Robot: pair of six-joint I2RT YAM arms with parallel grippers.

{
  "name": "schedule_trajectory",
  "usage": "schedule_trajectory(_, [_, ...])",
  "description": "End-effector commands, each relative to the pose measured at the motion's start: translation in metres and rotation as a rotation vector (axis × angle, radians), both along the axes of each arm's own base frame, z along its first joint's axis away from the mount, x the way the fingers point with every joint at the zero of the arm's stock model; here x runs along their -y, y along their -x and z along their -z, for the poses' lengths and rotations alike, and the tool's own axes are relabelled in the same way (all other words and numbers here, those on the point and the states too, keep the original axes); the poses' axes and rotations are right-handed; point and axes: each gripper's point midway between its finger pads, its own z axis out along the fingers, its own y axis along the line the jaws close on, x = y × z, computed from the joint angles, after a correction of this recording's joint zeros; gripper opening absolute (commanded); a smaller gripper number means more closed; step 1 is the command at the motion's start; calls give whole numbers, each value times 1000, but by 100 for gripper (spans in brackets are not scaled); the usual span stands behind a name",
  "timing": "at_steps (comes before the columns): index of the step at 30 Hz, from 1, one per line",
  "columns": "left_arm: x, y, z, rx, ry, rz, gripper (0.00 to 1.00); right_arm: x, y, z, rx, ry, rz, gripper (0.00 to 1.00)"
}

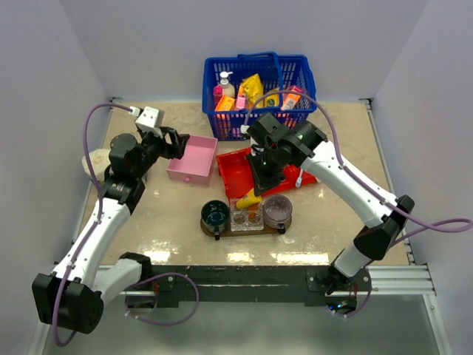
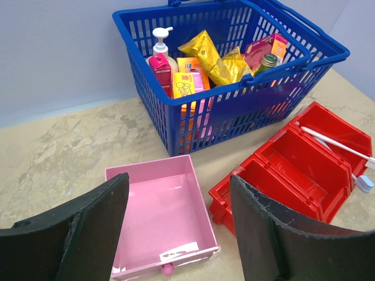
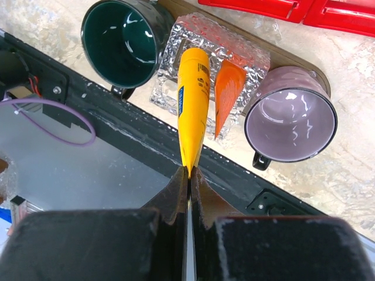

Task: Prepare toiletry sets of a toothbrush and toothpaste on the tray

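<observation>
My right gripper is shut on the flat tail of a yellow toothpaste tube, which hangs cap-down over a clear glass holder on the dark tray. An orange toothpaste tube stands in the holder beside it. From above, the right gripper hovers high over the red bin's front edge. A white toothbrush lies in the red bin. My left gripper is open and empty above the pink box; the top view shows the left gripper at that box's left edge.
A dark green cup and a purple cup stand on the tray either side of the holder. A blue basket of assorted goods sits at the back. The red bin lies between basket and tray. The black table rail runs close in front.
</observation>
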Motion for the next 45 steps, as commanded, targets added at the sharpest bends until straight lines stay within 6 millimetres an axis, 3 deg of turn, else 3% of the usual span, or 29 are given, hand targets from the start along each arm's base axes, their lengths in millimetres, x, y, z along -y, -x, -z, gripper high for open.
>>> schedule_trajectory(1, [1,0,-33,89,1,6,74,2,2,-3,-5,16,-8,0])
schedule_trajectory(24, [0,-3,-29,77,-6,1,74,-17,-11,17,-54,44,-60,0])
schedule_trajectory(45, [1,-2,-30,79,-6,2,74,-22,-14,37,-93,93,-78,0])
